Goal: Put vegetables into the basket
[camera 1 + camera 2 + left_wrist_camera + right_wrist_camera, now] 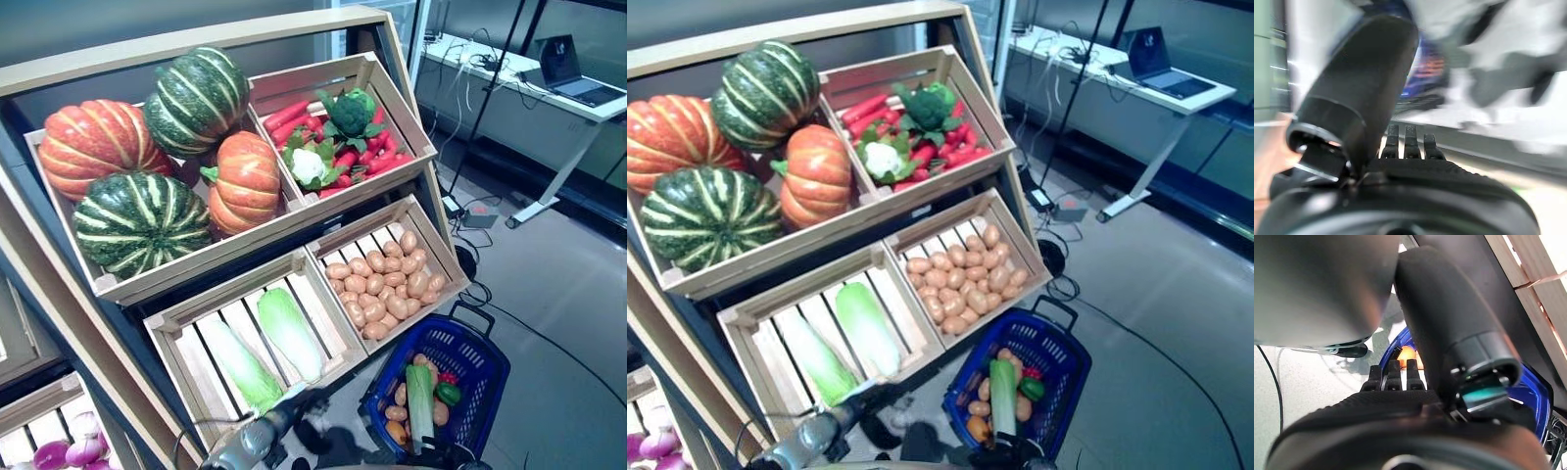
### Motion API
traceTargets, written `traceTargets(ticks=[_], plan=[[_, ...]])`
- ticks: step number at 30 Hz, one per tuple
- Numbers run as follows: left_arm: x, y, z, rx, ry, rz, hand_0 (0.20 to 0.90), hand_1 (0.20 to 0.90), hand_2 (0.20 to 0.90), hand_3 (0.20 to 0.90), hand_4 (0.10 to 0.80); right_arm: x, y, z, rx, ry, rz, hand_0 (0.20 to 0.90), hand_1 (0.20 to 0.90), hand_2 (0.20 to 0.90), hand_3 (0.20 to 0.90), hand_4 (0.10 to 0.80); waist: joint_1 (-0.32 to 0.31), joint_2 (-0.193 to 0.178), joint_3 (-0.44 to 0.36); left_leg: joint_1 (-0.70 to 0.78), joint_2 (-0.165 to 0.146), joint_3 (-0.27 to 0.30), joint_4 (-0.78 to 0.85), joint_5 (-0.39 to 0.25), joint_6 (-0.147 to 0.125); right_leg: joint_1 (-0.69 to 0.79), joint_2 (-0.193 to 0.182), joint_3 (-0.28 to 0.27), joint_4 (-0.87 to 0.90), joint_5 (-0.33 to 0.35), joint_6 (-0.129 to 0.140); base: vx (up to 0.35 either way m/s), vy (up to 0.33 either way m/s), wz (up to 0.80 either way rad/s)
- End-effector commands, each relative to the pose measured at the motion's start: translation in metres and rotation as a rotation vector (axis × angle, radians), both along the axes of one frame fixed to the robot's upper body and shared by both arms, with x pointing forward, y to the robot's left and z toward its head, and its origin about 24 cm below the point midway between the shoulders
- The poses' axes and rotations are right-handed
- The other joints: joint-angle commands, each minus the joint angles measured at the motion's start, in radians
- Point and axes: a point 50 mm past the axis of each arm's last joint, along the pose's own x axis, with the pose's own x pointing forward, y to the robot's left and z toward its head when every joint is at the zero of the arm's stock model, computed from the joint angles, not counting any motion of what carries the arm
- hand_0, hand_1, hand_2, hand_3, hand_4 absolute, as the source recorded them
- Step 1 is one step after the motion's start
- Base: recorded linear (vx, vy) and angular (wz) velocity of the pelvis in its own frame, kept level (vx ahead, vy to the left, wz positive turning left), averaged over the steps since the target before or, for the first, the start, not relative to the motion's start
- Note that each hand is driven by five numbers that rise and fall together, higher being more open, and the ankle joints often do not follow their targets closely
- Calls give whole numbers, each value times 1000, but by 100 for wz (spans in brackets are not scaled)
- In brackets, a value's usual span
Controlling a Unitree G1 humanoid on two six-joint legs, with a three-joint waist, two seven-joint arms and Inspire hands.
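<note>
Blue plastic basket (487, 375) near right – holding potatoes, a pale leek (420, 406), green pepper, left hand (1405, 147) and right hand (1393, 377) fingers straight, empty.

A grey, glossy floor (578, 323) stretches past the wooden display shelf (59, 294). Against the far wall stands a white desk (534, 98) with an open laptop (573, 70), cables trailing beneath it.
</note>
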Motion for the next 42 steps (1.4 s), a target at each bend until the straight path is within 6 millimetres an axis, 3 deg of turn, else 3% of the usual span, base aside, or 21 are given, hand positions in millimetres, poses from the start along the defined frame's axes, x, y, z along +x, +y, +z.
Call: traceTargets(ticks=[1, 3, 4, 9, 13, 18, 21, 25, 26, 30, 31, 34, 36, 42], plan=[[69, -24, 73, -194, -255, -45, 900, 900, 900, 900, 800, 22, 3, 5, -21, -41, 72, 900, 900, 900, 900, 800, 7, 31, 4, 51, 23, -22, 3, -116, -15, -76, -11, 25, -41, 127, 25, 0, 0, 0], [76, -28, 94, -227, -314, -67, 900, 900, 900, 900, 800, 21, 2, 5, -25, -42, 64, 900, 900, 900, 900, 800, 8, 34, 5, 51, 23, -23, 3, -117, -13, -75, -12, 24, -41, 126, 25, 0, 0, 0], [83, -27, 117, -264, -375, -74, 900, 900, 900, 900, 800, 18, -1, 4, -26, -41, 54, 900, 900, 900, 900, 800, 12, 35, 5, 50, 24, -27, 3, -117, -12, -71, -13, 19, -47, 127, 25, 35, -10, -1], [92, -11, 155, -307, -514, -33, 900, 900, 900, 900, 800, 6, -6, 2, -20, -26, 17, 900, 900, 900, 900, 800, 26, 28, -2, 55, 24, -38, 3, -121, -12, -49, -17, -4, -62, 127, 22, 47, -27, 3], [94, 3, 169, -219, -647, -28, 900, 900, 900, 900, 800, -2, -7, 1, -16, -19, -4, 900, 900, 900, 900, 800, 34, 22, -8, 51, 24, -49, 3, -119, -16, -42, -18, -18, -67, 126, 20, 48, -37, 11], [100, 43, 183, 101, -822, 1, 900, 900, 900, 900, 800, -11, -9, 0, -13, -15, -30, 900, 900, 900, 900, 800, 46, 18, -7, 43, 23, -56, 3, -116, -18, -44, -17, -33, -68, 122, 14, 27, -32, 11], [101, 61, 183, 237, -840, 18, 900, 900, 900, 900, 800, -15, -11, -1, -13, -14, -51, 900, 900, 900, 900, 800, 49, 19, -3, 40, 21, -60, 3, -113, -19, -45, -15, -36, -65, 119, 12, 29, -29, 1], [98, 99, 181, 497, -831, 34, 900, 900, 900, 900, 800, -15, -17, 2, -19, -34, -39, 900, 900, 900, 900, 800, 57, 26, 28, 9, 15, -70, 22, -106, -19, -74, -12, -33, -34, 103, 1, 1, -42, 2], [98, 100, 181, 503, -832, 35, 900, 900, 900, 900, 800, -14, -17, 2, -21, -36, -39, 900, 900, 900, 900, 800, 57, 27, 29, 6, 15, -71, 24, -106, -19, -77, -12, -34, -31, 102, 0, -135, -22, 5], [107, 107, 204, 635, -995, 34, 900, 900, 900, 900, 800, 24, -30, 15, -42, -154, -41, 900, 900, 900, 900, 800, 61, 47, 120, -121, 10, -91, 109, -103, -24, -199, -6, -24, 71, 69, -32, -311, -23, 18], [112, 107, 216, 684, -1074, 25, 900, 900, 900, 900, 800, 41, -36, 23, -55, -204, -50, 900, 900, 900, 900, 800, 60, 53, 175, -187, 9, -100, 179, -105, -32, -253, -3, -24, 133, 55, -50, -256, -21, 16], [118, 107, 228, 745, -1137, 1, 900, 900, 900, 900, 800, 55, -42, 30, -70, -246, -52, 900, 900, 900, 900, 800, 60, 57, 224, -260, 14, -106, 258, -108, -42, -313, -3, -28, 202, 41, -66, -248, -37, 18], [125, 107, 245, 845, -1200, -56, 900, 900, 900, 900, 800, 75, -49, 40, -83, -309, -60, 900, 900, 900, 900, 800, 59, 61, 276, -352, 16, -101, 344, -117, -49, -389, -7, -39, 281, 23, -79, -221, -38, 11], [136, 106, 262, 967, -1271, -109, 900, 900, 900, 900, 800, 111, -55, 63, -92, -443, -71, 900, 900, 900, 900, 800, 54, 59, 357, -515, 27, -105, 486, -131, -55, -510, -1, -27, 401, -6, -100, -146, -19, 6]])
